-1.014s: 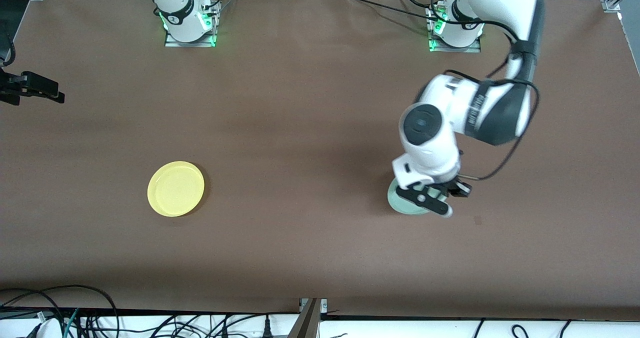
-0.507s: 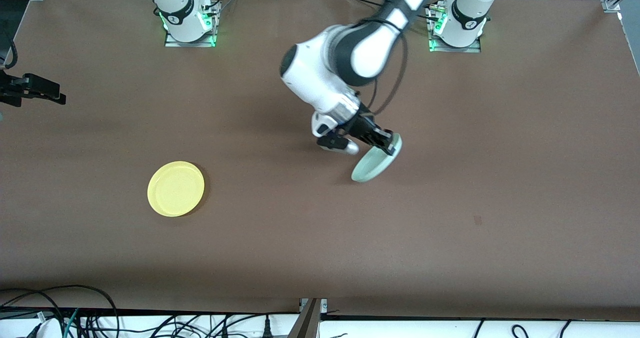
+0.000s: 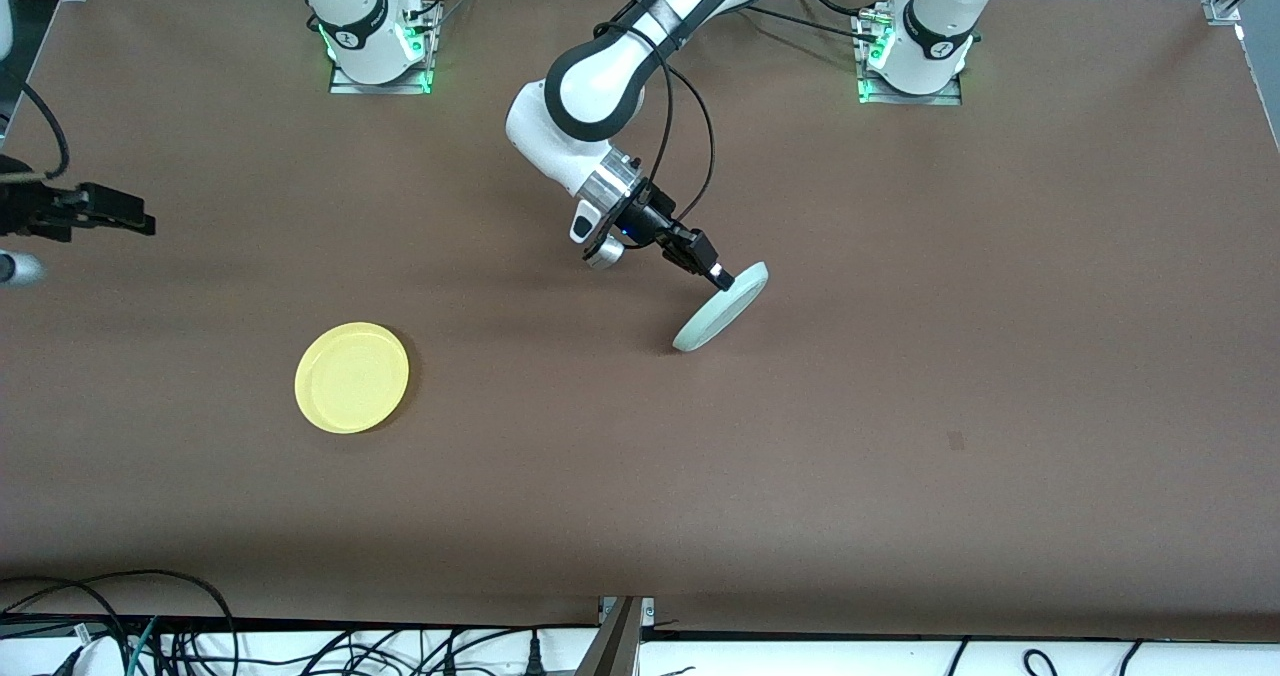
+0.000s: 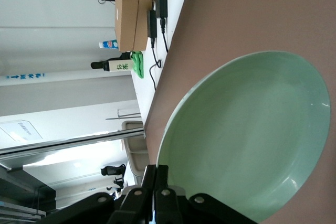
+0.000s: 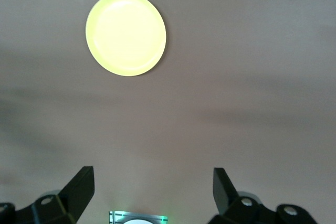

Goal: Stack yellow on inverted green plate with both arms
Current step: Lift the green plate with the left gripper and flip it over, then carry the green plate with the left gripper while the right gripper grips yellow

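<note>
Pale green, the plate (image 3: 722, 306) has swung from the left arm's end to mid-table, tipped on edge, its rim pinched in the left claw (image 3: 716, 276), half-flipped; the yellow plate (image 3: 351, 377) lies flat, clear of the spread right claw (image 3: 128, 220).

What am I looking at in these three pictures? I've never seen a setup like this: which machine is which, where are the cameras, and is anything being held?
These are two white robot arms bolted along one edge of a brown table. The wide picture comes from a high camera facing them; the other two come from cameras on each arm's wrist.

The left gripper is over the middle of the table, its fingers shut on the rim of the green plate, which is tilted steeply on edge. The left wrist view shows the plate's hollow side up close.

The right gripper is moving at the right arm's end of the table with its fingers open and nothing between them. Its wrist view looks down on the yellow plate, which lies flat on the table, nearer the front camera than the green plate.
</note>
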`<state>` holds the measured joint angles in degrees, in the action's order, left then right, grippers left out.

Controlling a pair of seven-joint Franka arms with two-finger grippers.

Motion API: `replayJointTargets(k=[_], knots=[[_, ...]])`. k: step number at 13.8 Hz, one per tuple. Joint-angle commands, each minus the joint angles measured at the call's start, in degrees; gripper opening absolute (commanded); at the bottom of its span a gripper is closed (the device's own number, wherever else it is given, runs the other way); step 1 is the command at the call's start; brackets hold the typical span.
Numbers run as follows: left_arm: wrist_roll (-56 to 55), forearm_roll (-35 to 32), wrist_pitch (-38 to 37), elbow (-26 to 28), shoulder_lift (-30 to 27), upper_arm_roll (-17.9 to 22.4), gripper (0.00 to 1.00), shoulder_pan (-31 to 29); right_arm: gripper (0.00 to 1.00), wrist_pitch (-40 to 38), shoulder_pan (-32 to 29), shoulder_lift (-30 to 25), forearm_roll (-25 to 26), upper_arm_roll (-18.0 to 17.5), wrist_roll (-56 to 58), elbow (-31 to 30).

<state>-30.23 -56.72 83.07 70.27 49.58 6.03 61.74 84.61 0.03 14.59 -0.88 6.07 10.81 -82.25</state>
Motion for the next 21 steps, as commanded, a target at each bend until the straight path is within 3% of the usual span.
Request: replayJointTargets(k=[1, 3, 9, 14, 16, 17, 18, 21], knots=[[0.18, -3.65, -1.68, -3.12, 3.23, 1.18, 0.00, 3.02, 1.00, 3.53, -2.05, 6.13, -3.15, -0.10, 1.14, 0.51], [-4.55, -4.36, -1.33, -3.21, 4.12, 1.53, 0.00, 3.91, 1.00, 6.96, -2.32, 9.74, -6.84, -0.10, 0.88, 0.43], [-13.36, -4.36, -0.54, -4.79, 7.81, 1.45, 0.00, 6.64, 1.00, 14.43, -1.97, 17.83, -7.29, -0.27, 0.61, -1.67], [-16.52, -3.75, -1.15, -4.35, 8.77, 1.27, 0.02, 8.21, 1.00, 34.36, -1.79, 18.72, -9.31, -0.89, 0.35, -16.51], [-19.42, -2.87, -3.96, -4.79, 9.75, 1.18, 0.18, 9.01, 1.00, 40.61, -1.44, 18.89, -10.28, -1.15, 0.35, -20.65], [-19.69, -1.39, -4.14, -4.70, 9.66, 1.18, 0.39, 9.53, 1.00, 42.72, -1.44, 19.15, -10.28, -1.76, 0.26, -22.06], [-19.95, -1.11, -4.06, -4.44, 9.83, 1.18, 0.49, 10.41, 1.00, 43.35, -1.44, 19.16, -10.80, -2.03, 0.26, -22.86], [-25.21, 0.12, -4.05, -4.18, 10.27, 1.09, 0.58, 12.08, 1.00, 43.36, -1.53, 19.42, -12.74, -2.03, 0.26, -22.95]])
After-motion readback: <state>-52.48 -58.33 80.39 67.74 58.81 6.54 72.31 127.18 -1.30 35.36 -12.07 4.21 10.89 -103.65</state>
